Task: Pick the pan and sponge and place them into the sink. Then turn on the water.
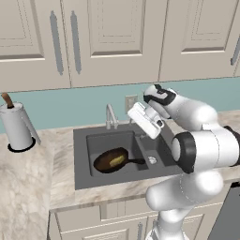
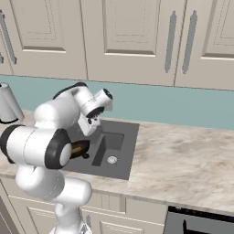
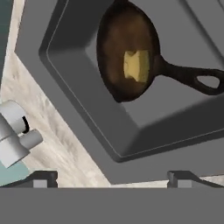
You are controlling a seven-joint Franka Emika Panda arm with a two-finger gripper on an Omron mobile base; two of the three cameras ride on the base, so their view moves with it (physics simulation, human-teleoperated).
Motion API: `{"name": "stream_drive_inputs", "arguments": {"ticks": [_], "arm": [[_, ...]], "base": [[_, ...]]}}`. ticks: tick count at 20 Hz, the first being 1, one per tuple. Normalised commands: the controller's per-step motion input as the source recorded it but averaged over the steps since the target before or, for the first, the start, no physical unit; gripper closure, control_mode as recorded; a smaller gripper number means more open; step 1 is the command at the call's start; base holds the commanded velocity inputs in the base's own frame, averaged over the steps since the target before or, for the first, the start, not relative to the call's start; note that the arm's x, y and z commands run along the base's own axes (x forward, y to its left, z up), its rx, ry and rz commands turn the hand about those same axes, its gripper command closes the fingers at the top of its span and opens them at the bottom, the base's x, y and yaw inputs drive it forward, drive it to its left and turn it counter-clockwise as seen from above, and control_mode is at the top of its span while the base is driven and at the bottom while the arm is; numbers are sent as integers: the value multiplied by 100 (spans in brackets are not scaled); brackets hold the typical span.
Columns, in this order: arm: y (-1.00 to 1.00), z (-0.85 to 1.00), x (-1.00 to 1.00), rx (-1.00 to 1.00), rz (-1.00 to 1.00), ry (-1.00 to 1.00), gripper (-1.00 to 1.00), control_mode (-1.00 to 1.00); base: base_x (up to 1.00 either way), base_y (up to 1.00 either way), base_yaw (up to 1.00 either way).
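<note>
jaws (image 3: 113, 178) sit at the bottom of the hand view, two dark tips spread wide apart, nothing between them, so open and empty. they hang high above the back of the sink (image 3: 65, 87), near the strip of desk (image 3: 65, 148) behind it. faucet (image 3: 15, 133) is close by at the left of that view, a silver cylindrical body with a short stub off it.

pan (image 3: 118, 39) lies flat in the large basin, handle pointing toward the divider. sponge (image 3: 137, 65) rests inside the pan, on its floor, near the handle side. in the left base view the same: pan (image 1: 108, 159) in the big basin, yellow block on it, faucet (image 1: 111, 116) behind the basin by the backsplash, arm bent over the smaller basin.

step judged: both placings look done, water part in hand. no stream visible from the spout. next move probably calls for swinging the hand to the faucet and pushing its lever or handle; which part is the lever, cannot tell from these shots.

materials: sink matte dark grey, rectangular with rounded inner corners; pan dark brown, round, cast-iron look, black handle with a hang hole; sponge soft-looking yellow block; desk pale veined marble; faucet smooth metal.
</note>
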Motion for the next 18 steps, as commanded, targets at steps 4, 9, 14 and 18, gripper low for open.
{"name": "stream_drive_inputs", "arguments": {"ticks": [4, 9, 14, 18], "arm": [[2, 9, -6, 23, -49, 13, -100, -100], [7, 2, 0, 17, -47, 11, -100, -100], [0, 0, 0, 13, -35, 4, -100, -100], [-17, 0, 0, 13, -13, 4, -100, -100]], "base": [[0, 0, 0], [0, 0, 0], [0, 0, 0], [0, 0, 0]]}}
